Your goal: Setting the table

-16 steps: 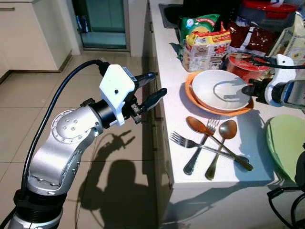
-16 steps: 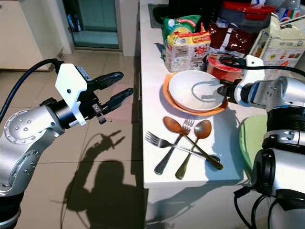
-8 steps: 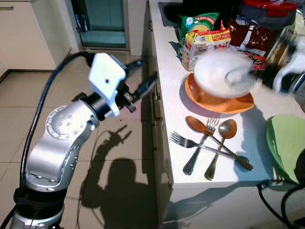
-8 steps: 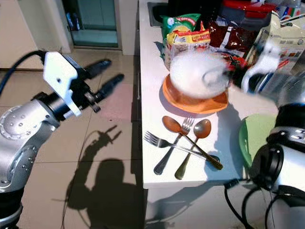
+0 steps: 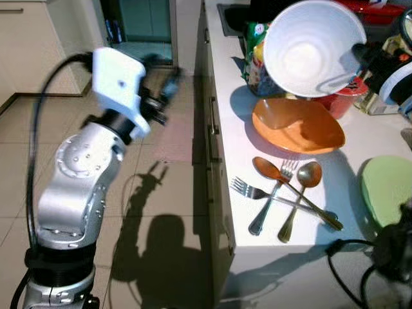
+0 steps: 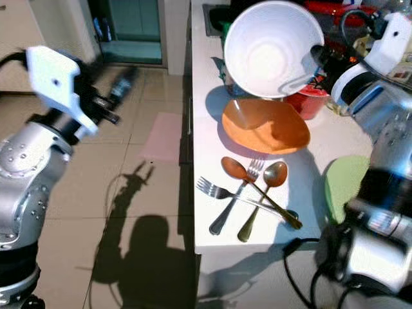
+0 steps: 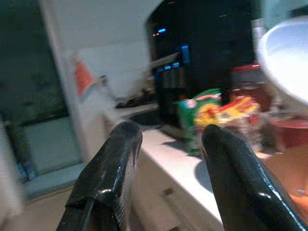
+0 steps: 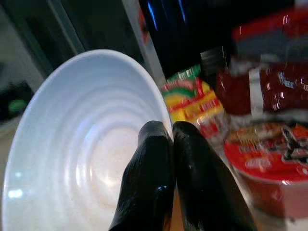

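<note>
My right gripper (image 5: 358, 53) is shut on the rim of a white bowl (image 5: 309, 45), held tilted in the air above the counter; the right wrist view has its black fingers (image 8: 159, 192) clamped on the bowl (image 8: 72, 144). Below it an orange plate (image 5: 297, 125) lies on the white counter (image 5: 232, 135). Two forks and two spoons (image 5: 286, 196) lie crossed near the counter's front edge. My left gripper (image 5: 168, 82), blurred, hangs open over the floor left of the counter, its fingers (image 7: 110, 178) apart and holding nothing.
Snack packets (image 5: 256, 58) and a red-lidded tub (image 5: 335, 103) crowd the back of the counter. A green plate (image 5: 386, 190) sits at the right edge. A sink (image 5: 233, 14) lies at the far end. Tiled floor (image 5: 161, 193) stretches left of the counter.
My right gripper has lifted the white bowl off the orange plate and tipped it up high. The left arm has swung up and back, away from the counter.
</note>
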### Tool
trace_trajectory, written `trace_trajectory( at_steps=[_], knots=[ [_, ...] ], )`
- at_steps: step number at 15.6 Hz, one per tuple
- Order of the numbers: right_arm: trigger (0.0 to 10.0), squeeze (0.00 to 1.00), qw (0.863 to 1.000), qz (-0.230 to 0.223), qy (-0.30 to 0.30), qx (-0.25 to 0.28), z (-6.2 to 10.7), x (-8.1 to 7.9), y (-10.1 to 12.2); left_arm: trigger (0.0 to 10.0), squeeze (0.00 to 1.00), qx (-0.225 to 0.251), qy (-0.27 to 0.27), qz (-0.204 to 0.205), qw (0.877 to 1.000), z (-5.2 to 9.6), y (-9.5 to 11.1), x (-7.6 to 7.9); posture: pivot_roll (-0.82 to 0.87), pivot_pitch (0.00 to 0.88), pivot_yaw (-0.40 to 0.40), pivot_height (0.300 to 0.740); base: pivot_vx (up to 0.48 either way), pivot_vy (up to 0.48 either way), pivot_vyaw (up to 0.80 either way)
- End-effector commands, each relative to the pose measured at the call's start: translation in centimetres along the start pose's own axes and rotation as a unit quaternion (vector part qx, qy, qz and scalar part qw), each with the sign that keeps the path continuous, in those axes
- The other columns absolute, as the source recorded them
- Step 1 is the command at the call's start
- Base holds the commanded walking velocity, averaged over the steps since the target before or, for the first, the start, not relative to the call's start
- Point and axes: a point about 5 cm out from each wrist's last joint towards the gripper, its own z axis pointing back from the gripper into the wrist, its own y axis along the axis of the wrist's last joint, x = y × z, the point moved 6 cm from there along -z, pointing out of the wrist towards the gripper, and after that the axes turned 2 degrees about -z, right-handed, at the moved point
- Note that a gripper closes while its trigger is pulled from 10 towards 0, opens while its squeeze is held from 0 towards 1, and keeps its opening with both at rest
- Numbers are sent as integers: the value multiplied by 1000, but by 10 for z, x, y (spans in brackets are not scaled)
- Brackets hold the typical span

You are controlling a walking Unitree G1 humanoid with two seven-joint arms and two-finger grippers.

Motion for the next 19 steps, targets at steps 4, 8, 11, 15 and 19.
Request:
trace_trajectory(
  at_steps=[4,8,11,15,19],
  knots=[
    [10000,0,989,-75,79,104,29,-46,11,10000,0,-7,15,-27,1000,9,-6,8,-15,0,-6,740,0,0,0],
    [10000,0,989,-57,36,132,47,-43,-11,10000,0,-19,7,-27,999,13,-13,16,1,0,5,740,0,0,0],
    [10000,0,989,-24,32,141,55,-52,-20,10000,0,-30,10,-30,999,15,-21,15,-15,0,15,740,0,0,0],
    [10000,0,991,-6,34,128,56,-59,-31,10000,0,-36,10,-22,999,16,-25,18,-20,0,22,740,0,0,0],
    [10000,0,991,1,35,131,56,-64,-33,10000,0,-36,10,-18,999,16,-26,18,-25,0,17,740,-62,0,0]
  ],
)
